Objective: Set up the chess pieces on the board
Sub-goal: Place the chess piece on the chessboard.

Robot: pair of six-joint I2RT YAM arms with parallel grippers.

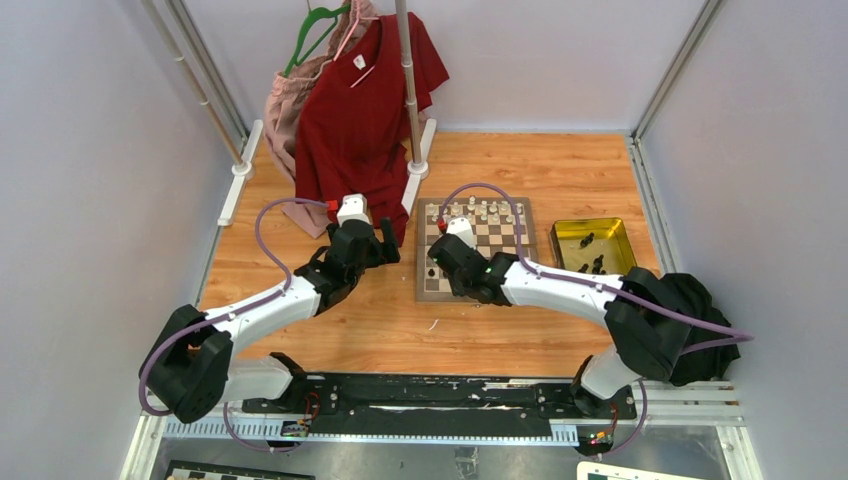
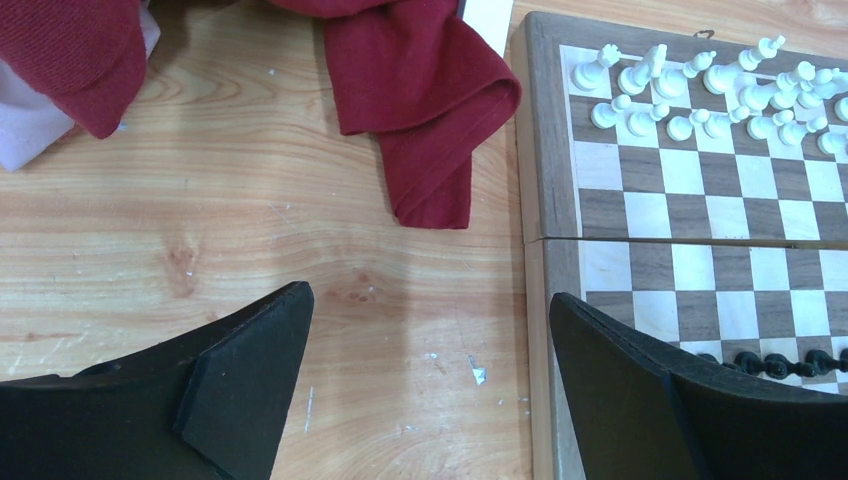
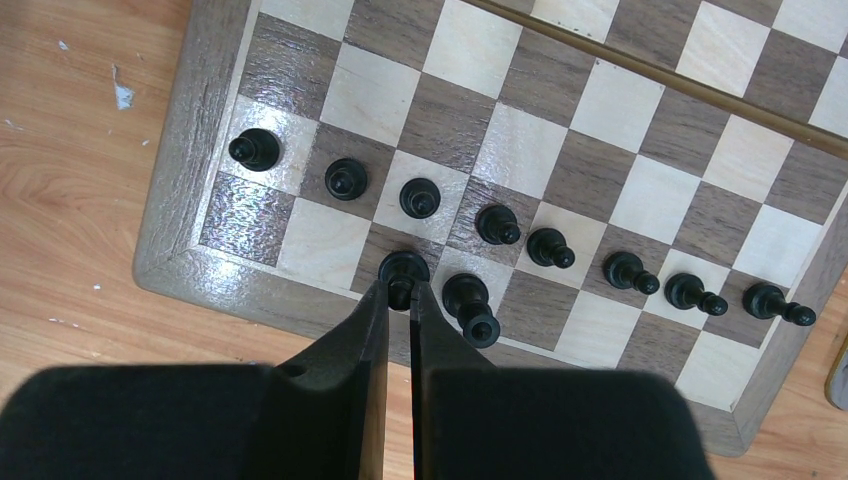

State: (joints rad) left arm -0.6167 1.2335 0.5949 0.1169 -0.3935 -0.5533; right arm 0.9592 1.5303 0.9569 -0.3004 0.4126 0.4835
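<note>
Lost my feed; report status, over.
Right gripper shut on black piece, near row of the board. Left gripper open, by its left edge. Red shirt off the squares.

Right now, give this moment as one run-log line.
left gripper: open, empty, beside board | right gripper: shut on black piece, board's near row | white pieces: far two rows | tray: leftover pieces inside

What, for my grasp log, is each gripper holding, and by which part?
Right gripper pinches a black chess piece by its top; left gripper holds nothing.

Left arm [image 1: 262, 308] jaws wide apart, right arm [image 1: 560, 285] jaws pinched.
</note>
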